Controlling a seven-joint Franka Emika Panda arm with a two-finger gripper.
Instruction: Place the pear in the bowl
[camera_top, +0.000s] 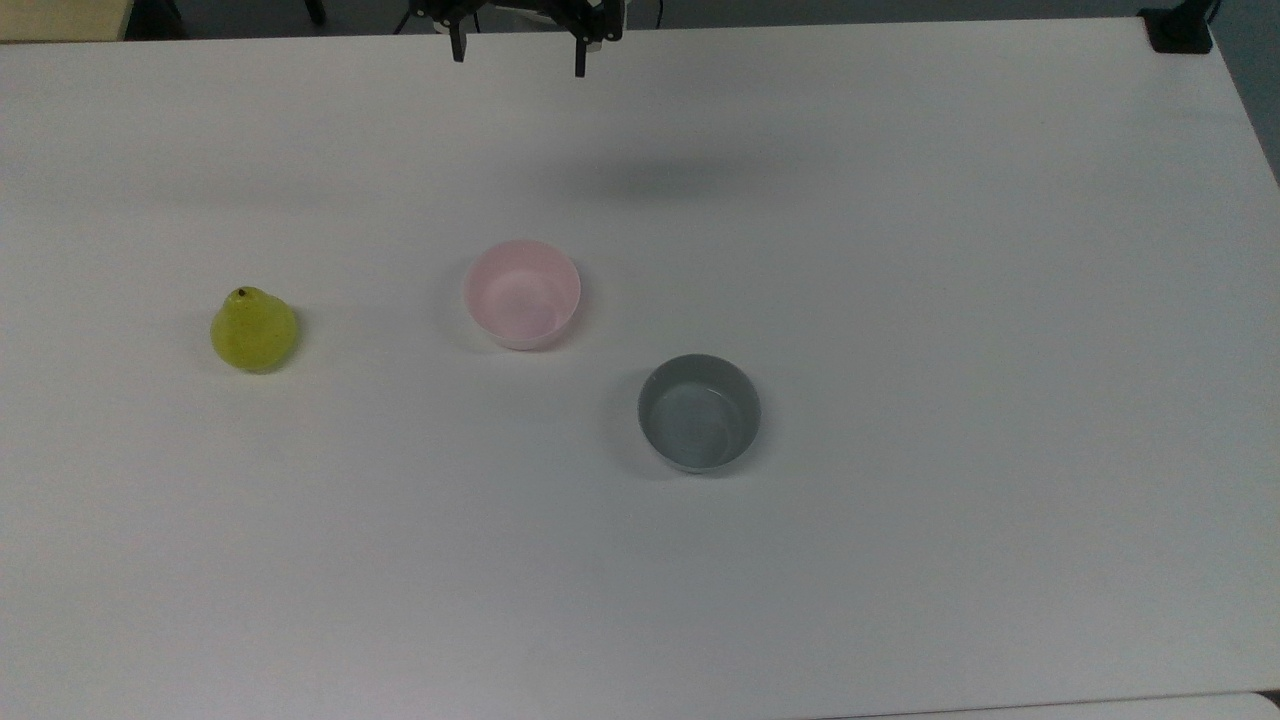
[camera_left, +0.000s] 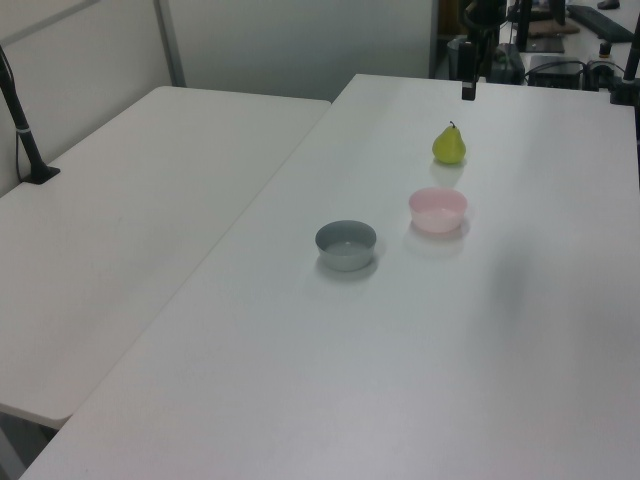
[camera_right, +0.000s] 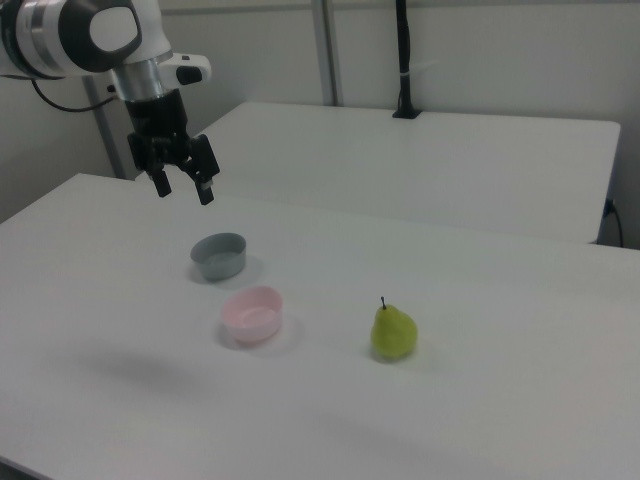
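Upright, yellow-green speckled pear (camera_right: 394, 333), dark stem; fingers (camera_right: 204, 190) spread, empty, high above table.

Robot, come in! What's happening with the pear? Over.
Tool open, empty, high above table. Pear upright on table, untouched. Pink bowl empty. Grey bowl beside it, off the path.

A yellow-green pear (camera_top: 253, 330) stands upright on the table, apart from the empty pink bowl (camera_top: 522, 294).
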